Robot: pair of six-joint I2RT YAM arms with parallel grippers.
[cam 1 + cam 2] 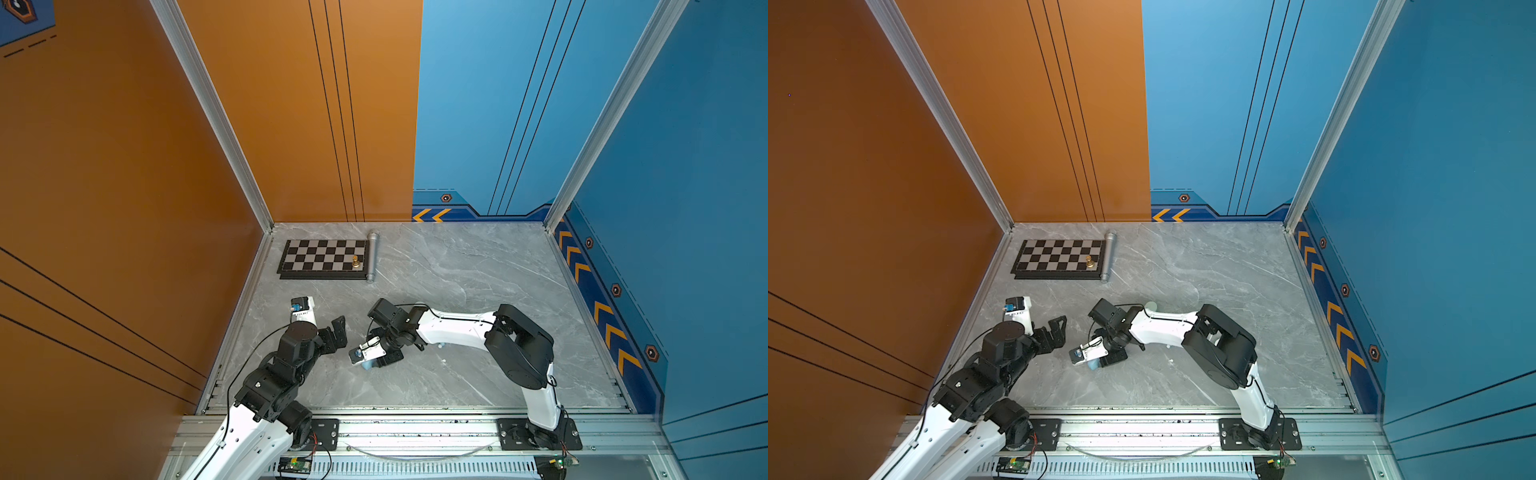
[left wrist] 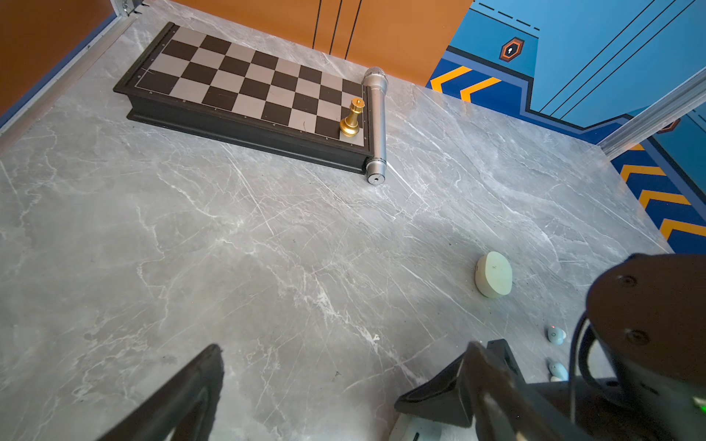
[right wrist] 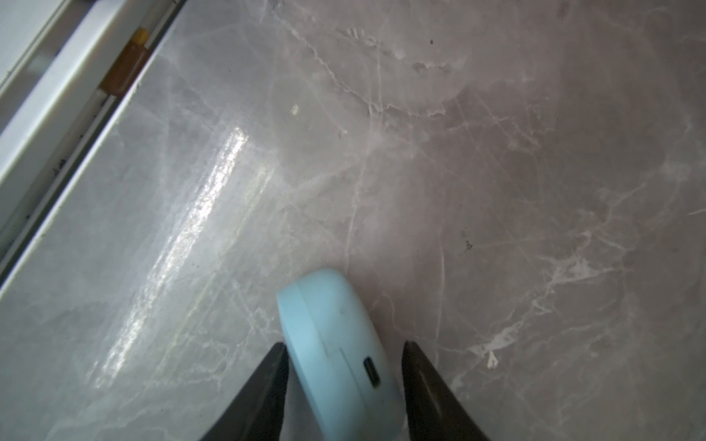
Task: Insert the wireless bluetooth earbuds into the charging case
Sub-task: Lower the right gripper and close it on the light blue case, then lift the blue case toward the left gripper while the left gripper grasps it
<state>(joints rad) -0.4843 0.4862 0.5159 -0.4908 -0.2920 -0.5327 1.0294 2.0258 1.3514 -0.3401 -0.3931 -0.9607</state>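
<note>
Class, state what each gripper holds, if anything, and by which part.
Left gripper: nothing. Right fingers flank the pale blue case near its port; grip cannot be told.

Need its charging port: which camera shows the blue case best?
Right wrist view: the blue case fills the foreground inside the right tool, port visible. Both top views show only a sliver under that tool; left wrist view, a blurred edge at most.

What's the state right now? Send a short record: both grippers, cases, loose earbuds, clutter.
left gripper: open, empty
right gripper: jaws around blue case, firm grip unclear
blue case: closed, charging port facing wrist camera
mint case: closed, lying flat
earbuds: two pale blue, loose, near mint case
clutter: chessboard, gold piece, microphone at far side
</note>
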